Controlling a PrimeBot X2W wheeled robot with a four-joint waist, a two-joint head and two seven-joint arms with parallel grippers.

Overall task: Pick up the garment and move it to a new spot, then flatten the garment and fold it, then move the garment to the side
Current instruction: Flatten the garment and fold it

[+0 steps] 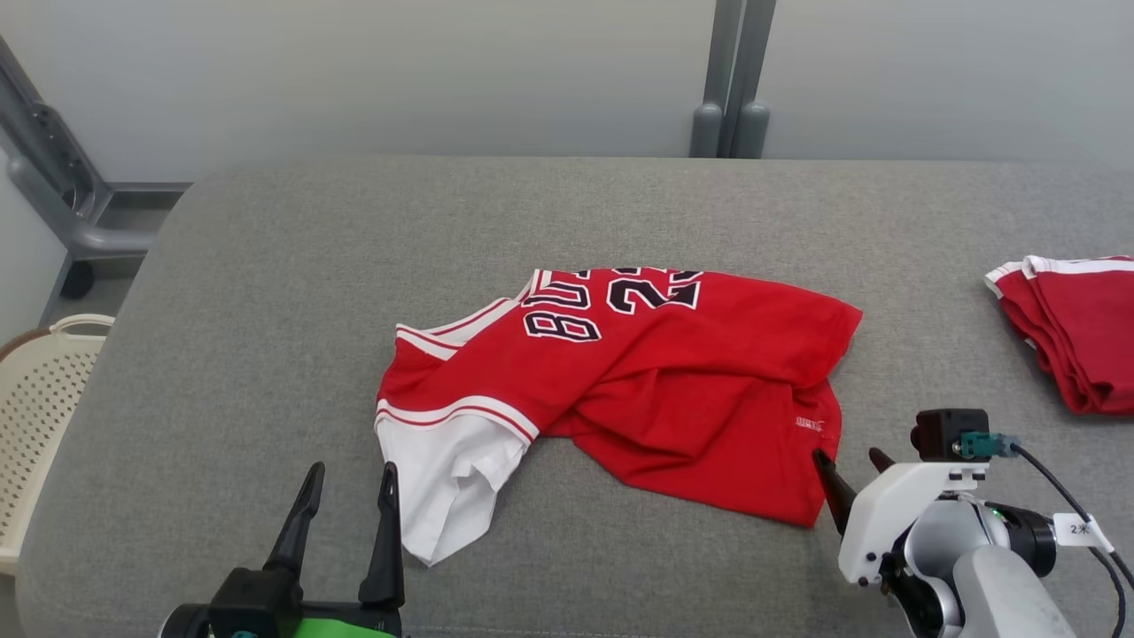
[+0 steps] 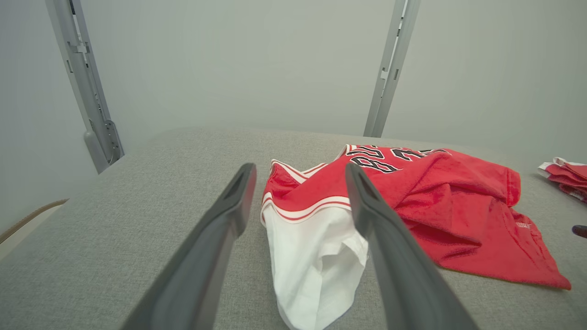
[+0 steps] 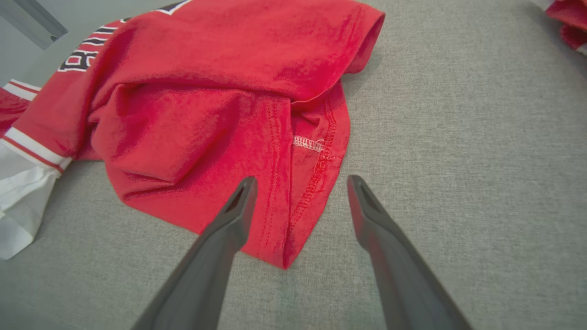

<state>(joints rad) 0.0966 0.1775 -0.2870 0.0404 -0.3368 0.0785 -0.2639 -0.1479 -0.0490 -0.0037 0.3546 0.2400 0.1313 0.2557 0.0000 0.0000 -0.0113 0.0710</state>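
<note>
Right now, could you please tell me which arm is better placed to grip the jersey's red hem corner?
Right. The open right end effector straddles that corner; the left end effector is by the white sleeve, at the far end.

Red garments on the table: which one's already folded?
The right-edge garment, a neat stack. The centre jersey with black lettering lies crumpled, its white sleeve sticking out.

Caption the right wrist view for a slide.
Open right gripper poised at the hem corner of a crumpled red jersey on a grey padded table.
</note>
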